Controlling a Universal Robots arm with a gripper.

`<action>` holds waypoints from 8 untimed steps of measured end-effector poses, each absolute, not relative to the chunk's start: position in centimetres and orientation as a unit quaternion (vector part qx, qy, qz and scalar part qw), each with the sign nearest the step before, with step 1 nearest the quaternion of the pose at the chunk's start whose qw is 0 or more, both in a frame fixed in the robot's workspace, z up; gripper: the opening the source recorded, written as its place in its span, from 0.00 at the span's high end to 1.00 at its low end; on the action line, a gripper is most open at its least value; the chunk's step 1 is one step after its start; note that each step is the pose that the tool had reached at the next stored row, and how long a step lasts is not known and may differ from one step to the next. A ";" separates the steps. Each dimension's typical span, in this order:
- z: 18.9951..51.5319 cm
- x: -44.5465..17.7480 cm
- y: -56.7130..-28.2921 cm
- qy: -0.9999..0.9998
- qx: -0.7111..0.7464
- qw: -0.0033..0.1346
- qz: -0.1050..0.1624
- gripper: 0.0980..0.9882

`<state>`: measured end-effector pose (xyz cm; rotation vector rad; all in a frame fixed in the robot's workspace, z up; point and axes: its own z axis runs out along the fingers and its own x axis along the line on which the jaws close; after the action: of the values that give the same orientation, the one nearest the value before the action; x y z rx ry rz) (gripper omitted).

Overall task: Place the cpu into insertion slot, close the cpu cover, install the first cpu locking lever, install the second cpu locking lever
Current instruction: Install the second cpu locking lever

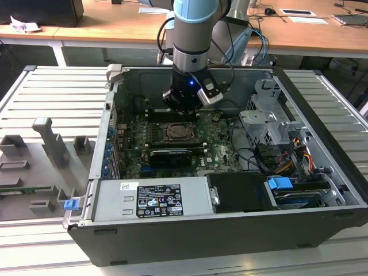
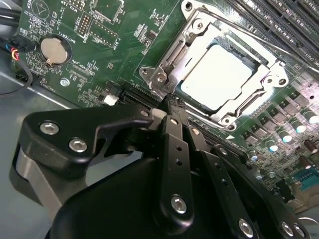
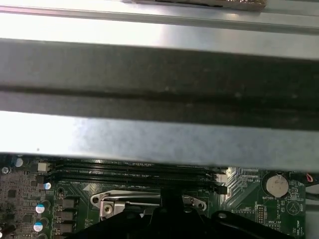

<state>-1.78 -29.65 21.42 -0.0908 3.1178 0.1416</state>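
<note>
In the second wrist view the cpu (image 2: 217, 77), a pale silvery square, lies seated in the insertion slot (image 1: 177, 133). The cpu cover (image 2: 175, 52) lies flat over it, and the chip's top shows through the cut-out. My gripper (image 2: 171, 105) is shut, black fingers (image 2: 174, 149) pressed together. Their tips sit right at the socket's near corner, beside a shiny metal lever end (image 2: 158, 78). Whether they touch it I cannot tell. In the exterior view the gripper (image 1: 179, 112) hangs inside the open computer case, just above the socket's far edge.
Long black memory slots (image 2: 279, 25) run beside the socket. A black heatsink bar (image 1: 171, 155) lies in front of it. A coin battery (image 2: 53, 51) sits on the green board. The case wall (image 3: 159, 74), a drive cage (image 1: 270, 121) and cables (image 1: 270, 158) stand close around.
</note>
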 end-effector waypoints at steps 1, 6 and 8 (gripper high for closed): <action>21.4 -1.8 -29.8 0.999 -0.029 0.010 0.045 0.99; 21.4 -1.8 -30.6 0.999 -0.029 0.010 0.045 0.99; 21.4 -1.8 -31.0 0.998 -0.029 0.010 0.045 0.99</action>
<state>-1.78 -31.03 21.42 -0.0908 3.1177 0.1418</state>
